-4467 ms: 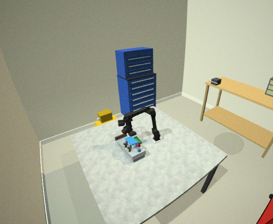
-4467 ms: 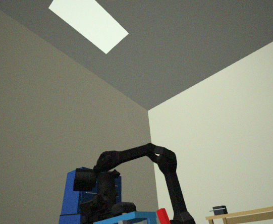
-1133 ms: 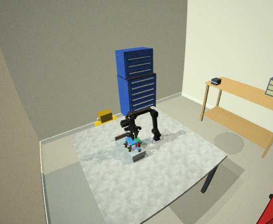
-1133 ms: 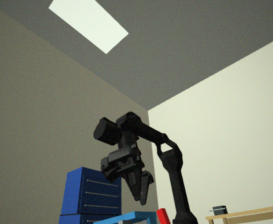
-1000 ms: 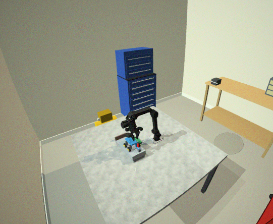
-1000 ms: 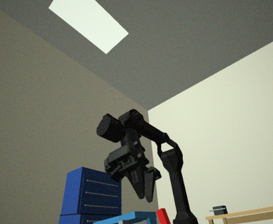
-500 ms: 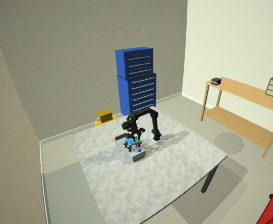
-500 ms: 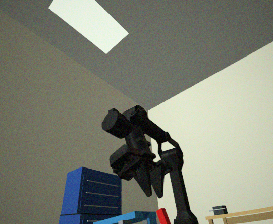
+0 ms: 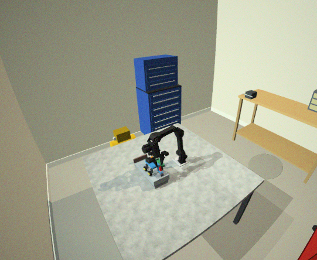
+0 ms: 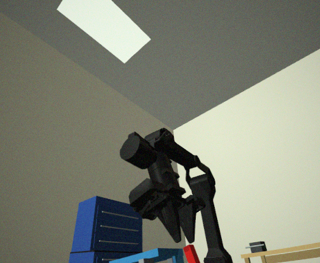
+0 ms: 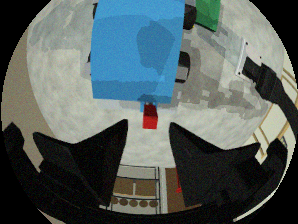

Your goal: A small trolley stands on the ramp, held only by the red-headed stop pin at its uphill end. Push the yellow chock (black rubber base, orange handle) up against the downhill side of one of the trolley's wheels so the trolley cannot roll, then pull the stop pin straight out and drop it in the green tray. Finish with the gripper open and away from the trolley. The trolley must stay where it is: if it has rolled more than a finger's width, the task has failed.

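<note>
The blue trolley (image 9: 151,164) (image 10: 168,253) (image 11: 125,60) stands on the grey ramp (image 9: 161,182). The red-headed stop pin (image 9: 160,168) (image 10: 191,253) (image 11: 150,118) stands upright at the trolley's end. My gripper (image 10: 184,241) (image 11: 148,125) is part open and empty. It hangs above the pin, with the red head showing between and just beyond the fingertips in the wrist view. The green tray (image 9: 159,161) (image 11: 209,14) lies beside the trolley. The chock is mostly hidden; only a small orange speck shows behind the trolley in the top view, so its contact with a wheel cannot be told.
A brown board (image 9: 140,158) stands at the ramp's far end. The arm's base (image 9: 181,161) is on the table (image 9: 172,216), on the tray's side of the ramp. A blue cabinet (image 9: 160,96) and a wooden bench (image 9: 280,103) stand beyond the table.
</note>
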`<state>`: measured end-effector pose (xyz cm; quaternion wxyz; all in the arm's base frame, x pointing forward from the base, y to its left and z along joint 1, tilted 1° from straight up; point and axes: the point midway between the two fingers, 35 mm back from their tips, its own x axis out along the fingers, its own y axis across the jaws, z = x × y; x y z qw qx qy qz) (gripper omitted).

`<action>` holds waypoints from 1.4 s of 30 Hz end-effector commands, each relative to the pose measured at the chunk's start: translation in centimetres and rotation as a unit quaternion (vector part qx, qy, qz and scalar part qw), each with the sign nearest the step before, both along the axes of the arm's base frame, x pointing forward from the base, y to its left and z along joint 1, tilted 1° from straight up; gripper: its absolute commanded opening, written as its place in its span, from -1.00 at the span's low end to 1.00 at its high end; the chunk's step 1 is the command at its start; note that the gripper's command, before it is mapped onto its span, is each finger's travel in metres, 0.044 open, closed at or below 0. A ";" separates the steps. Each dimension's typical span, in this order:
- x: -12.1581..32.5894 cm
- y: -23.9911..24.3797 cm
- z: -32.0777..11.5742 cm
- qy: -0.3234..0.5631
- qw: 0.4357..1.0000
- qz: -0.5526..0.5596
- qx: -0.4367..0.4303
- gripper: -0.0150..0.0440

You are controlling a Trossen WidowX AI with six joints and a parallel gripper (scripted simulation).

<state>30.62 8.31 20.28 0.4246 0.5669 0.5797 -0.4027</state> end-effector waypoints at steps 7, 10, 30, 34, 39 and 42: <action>-0.1 0.4 -0.8 0.001 1.000 -0.001 0.003 0.15; -0.1 0.5 -1.1 0.001 1.000 -0.001 0.003 0.15; -0.1 1.5 -4.0 0.001 1.000 -0.001 0.003 0.15; -0.1 1.6 -4.5 0.001 1.000 -0.001 0.003 0.15; 0.0 1.5 -4.2 0.000 1.000 0.000 0.001 -0.20; 0.0 1.5 -4.2 0.000 1.000 0.000 0.001 -0.27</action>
